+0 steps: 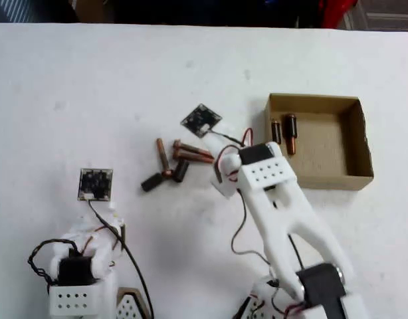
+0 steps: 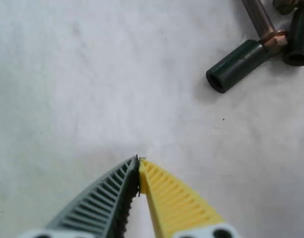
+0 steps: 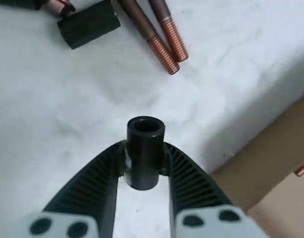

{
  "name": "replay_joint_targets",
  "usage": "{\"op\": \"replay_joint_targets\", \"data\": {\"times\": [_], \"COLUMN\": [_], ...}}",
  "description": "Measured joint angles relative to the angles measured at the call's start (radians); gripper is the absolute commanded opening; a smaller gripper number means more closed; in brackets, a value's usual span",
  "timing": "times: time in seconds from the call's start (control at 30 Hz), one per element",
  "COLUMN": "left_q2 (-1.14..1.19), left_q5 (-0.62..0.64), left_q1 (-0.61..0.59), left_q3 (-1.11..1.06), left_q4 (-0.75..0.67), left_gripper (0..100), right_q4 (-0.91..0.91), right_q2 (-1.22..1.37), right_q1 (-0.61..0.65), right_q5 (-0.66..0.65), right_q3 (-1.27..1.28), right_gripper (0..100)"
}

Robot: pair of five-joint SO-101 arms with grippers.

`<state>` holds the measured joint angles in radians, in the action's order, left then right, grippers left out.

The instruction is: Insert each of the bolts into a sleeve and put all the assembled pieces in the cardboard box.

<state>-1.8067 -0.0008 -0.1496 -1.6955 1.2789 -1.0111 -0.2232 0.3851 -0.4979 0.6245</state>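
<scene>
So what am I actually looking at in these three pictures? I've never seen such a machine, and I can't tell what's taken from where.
These are two small white robot arms, left and right, side by side at a white table. Each ends in a two-fingered gripper. The high view looks down from above. The other two come from cameras on the arms' wrists, looking along the fingers. On the table lies a small heap of copper-coloured threaded bolts and short dark tube-shaped sleeves. Beside it stands an open brown cardboard box with two assembled pieces already inside. The right gripper is shut on one dark sleeve, its open end facing the camera. The left gripper, one finger grey and one yellow, is shut on nothing.
</scene>
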Motion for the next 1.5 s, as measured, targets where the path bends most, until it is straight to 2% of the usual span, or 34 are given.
{"op": "replay_joint_targets", "data": {"times": [0.47,0.67,0.73,1.4,1.5], "left_q2": [0.000,0.000,0.000,0.000,0.000], "left_q5": [0.000,0.000,0.000,0.000,0.000], "left_q1": [0.000,0.000,0.000,0.000,0.000], "left_q3": [0.000,0.000,0.000,0.000,0.000], "left_q4": [0.000,0.000,0.000,0.000,0.000], "left_gripper": [2,2,2,2,2], "right_q4": [0.075,0.077,0.075,0.074,0.074], "right_q2": [0.285,0.311,0.311,0.321,0.322], "right_q1": [-0.017,-0.015,-0.014,-0.011,-0.018], "right_q5": [0.011,0.012,0.012,0.014,0.014], "right_q3": [-0.014,-0.026,-0.026,-0.034,-0.034], "right_gripper": [2.1,14.8,16.3,16.2,12.4]}}
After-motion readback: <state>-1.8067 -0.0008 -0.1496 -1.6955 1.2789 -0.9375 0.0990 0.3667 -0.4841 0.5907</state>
